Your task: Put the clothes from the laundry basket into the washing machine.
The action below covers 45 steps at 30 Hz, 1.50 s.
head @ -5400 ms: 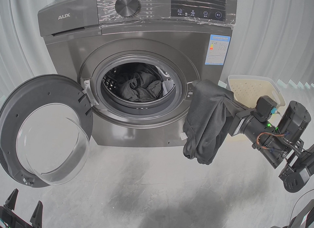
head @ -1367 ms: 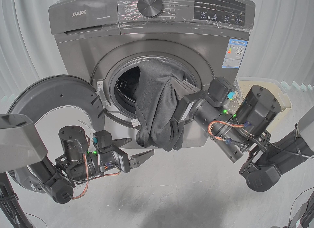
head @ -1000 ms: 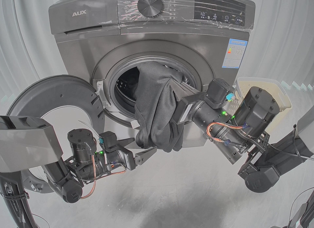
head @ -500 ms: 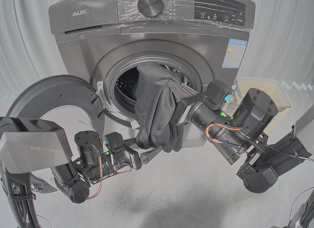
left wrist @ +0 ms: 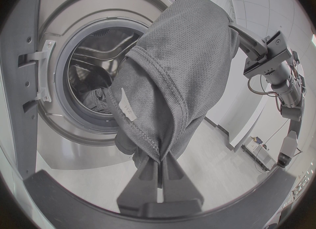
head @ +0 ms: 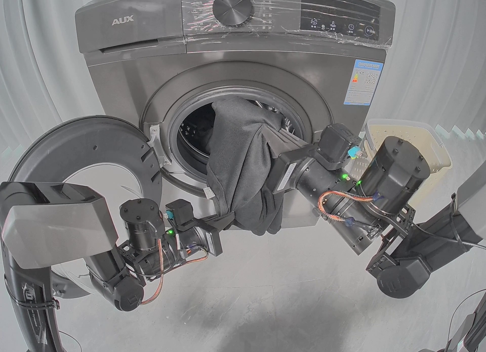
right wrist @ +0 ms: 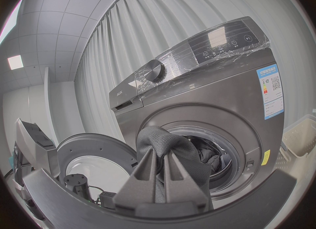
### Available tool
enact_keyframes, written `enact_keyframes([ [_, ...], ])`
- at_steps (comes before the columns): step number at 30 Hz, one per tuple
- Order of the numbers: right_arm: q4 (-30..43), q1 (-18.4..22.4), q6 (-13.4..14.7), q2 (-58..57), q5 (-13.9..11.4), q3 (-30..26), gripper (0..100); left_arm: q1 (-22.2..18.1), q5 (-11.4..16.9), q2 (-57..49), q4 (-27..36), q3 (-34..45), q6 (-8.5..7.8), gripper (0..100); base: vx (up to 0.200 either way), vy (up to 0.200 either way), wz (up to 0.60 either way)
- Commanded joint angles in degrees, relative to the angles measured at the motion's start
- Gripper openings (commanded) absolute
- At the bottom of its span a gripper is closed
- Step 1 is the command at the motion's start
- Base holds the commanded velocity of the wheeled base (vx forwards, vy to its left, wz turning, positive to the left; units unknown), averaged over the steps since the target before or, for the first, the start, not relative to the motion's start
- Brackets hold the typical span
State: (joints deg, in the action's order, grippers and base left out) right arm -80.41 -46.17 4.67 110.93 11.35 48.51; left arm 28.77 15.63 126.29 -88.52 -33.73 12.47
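The dark grey garment (head: 243,166) hangs across the round opening of the washing machine (head: 233,64). Its top is at the rim and its lower half droops outside over the front panel, so it is not yet in. The right end effector (right wrist: 160,155) is closed on the garment's upper fold, level with the opening. The left end effector (left wrist: 161,160) is pinched shut on the bottom hem, lower down. Deeper in the drum (left wrist: 98,58) lie dark clothes (left wrist: 93,98), so part of the load looks done. The door (head: 86,156) stands wide open to the robot's left. The laundry basket (head: 440,140) sits beside the machine on the right, largely hidden by the right arm. Whether anything remains in it cannot be told. This piece has yet to be pushed through and released.
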Motion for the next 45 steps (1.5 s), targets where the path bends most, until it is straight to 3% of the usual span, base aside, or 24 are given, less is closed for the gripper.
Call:
enact_keyframes([
  [1, -0.10, 0.20, -0.01, 0.07, -0.01, 0.01, 0, 0.06, 0.02, -1.23, 0.01, 1.12, -0.34, 0, 0.000, 0.000, 0.00],
  [6, 0.08, 1.61, 0.16, 0.16, -0.01, -0.34, 0, 0.76, 0.46, -9.93, -0.08, 10.44, -0.61, 0, 0.000, 0.000, 0.00],
  [12, -0.01, 2.75, 0.43, 0.16, -1.07, -5.44, 0, 1.55, 0.81, -19.86, -0.08, 19.93, -3.24, 0, 0.000, 0.000, 0.00],
  [21, -0.01, 2.66, 0.43, 1.48, -2.21, -10.63, 0, 1.29, 1.86, -26.01, -0.08, 19.41, -2.80, 0, 0.000, 0.000, 0.00],
  [22, -0.01, 2.57, 0.43, 1.65, -2.21, -10.63, 100, 1.29, 1.86, -26.19, -0.08, 19.32, -2.72, 0, 0.000, 0.000, 0.00],
  [28, 0.87, 1.78, 0.34, 4.38, -2.38, -14.32, 100, 1.73, 1.86, -26.80, -0.08, 17.82, -2.72, 0, 0.000, 0.000, 0.00],
  [34, 0.60, 0.64, -0.10, 6.84, -4.76, -17.57, 100, 1.64, 1.42, -26.80, -0.08, 16.42, -2.63, 0, 0.000, 0.000, 0.00],
  [45, -0.10, 0.29, -0.19, 8.16, -4.67, -17.22, 100, 1.29, 0.37, -26.45, -0.08, 14.13, -2.63, 0, 0.000, 0.000, 0.00],
])
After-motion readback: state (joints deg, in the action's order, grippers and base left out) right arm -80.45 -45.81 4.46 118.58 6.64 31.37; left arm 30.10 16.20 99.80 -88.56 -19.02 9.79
